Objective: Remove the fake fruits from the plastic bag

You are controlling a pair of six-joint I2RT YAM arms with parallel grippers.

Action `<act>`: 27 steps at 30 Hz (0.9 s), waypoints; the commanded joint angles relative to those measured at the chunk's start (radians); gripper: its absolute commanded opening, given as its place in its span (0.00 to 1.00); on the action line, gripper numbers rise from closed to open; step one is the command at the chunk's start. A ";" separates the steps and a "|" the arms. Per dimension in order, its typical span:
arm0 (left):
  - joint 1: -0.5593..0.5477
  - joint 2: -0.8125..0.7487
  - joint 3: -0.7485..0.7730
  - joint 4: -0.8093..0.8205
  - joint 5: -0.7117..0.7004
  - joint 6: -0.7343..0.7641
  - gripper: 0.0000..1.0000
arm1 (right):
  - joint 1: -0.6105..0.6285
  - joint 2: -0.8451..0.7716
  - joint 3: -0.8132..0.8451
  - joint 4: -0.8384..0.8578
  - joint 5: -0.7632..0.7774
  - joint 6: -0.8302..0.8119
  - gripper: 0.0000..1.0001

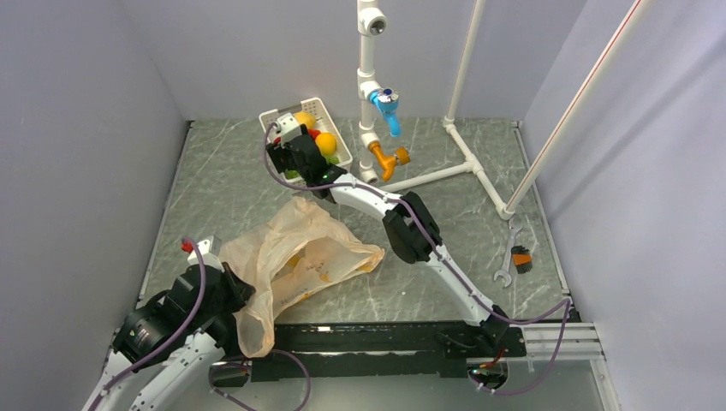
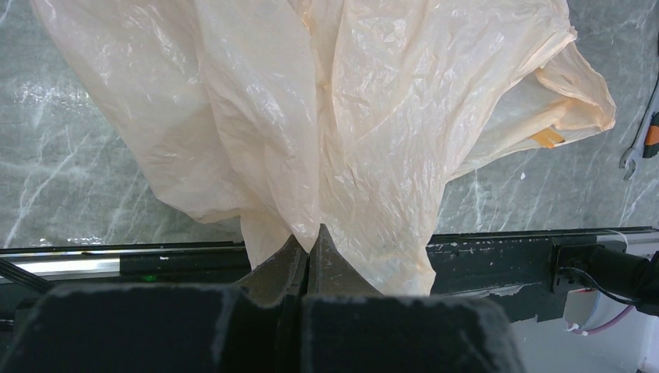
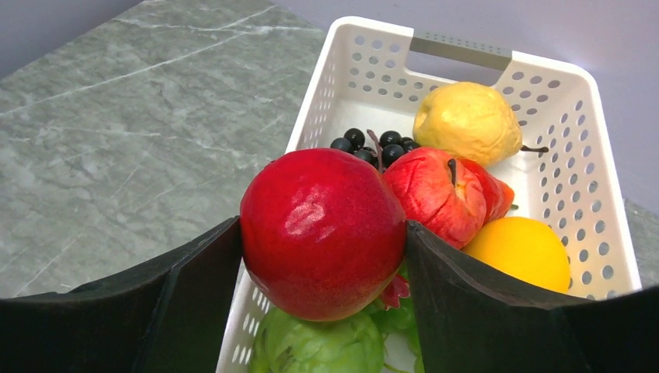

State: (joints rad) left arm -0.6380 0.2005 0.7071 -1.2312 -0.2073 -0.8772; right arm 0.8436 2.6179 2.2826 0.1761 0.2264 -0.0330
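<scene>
Right gripper (image 3: 322, 228): jaws opening around dark red fruit (image 3: 311, 256), over near end of white basket (image 3: 460, 48). Left gripper (image 2: 309, 242): pinched together on plastic bag (image 2: 326, 109), which spreads across table (image 2: 78, 171) beyond it

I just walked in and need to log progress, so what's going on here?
The left gripper is shut on a pinch of the plastic bag. The right gripper is opening around a dark red fruit over the white basket at the back, which has a red apple, black grapes and yellow fruits in it. Whether the bag has more fruit inside doesn't show.
</scene>
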 commanded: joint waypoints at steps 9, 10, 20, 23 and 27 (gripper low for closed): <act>0.004 0.008 0.011 0.021 0.001 0.007 0.00 | 0.007 -0.162 -0.080 -0.052 -0.049 0.027 0.99; 0.004 0.008 0.010 0.021 0.001 0.007 0.00 | 0.006 -0.186 -0.096 -0.068 -0.046 0.031 0.99; 0.005 0.015 0.009 0.022 0.003 0.008 0.00 | 0.019 -0.546 -0.529 -0.109 -0.002 0.191 0.99; 0.006 0.028 0.009 0.023 0.005 0.010 0.00 | 0.029 -0.683 -0.677 -0.105 -0.037 0.261 0.99; 0.006 0.040 0.012 0.017 -0.002 0.004 0.00 | 0.070 -0.821 -0.879 -0.044 -0.093 0.309 0.99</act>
State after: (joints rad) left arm -0.6380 0.2153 0.7071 -1.2308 -0.2070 -0.8772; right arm 0.8715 1.9285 1.5467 0.0666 0.1871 0.1860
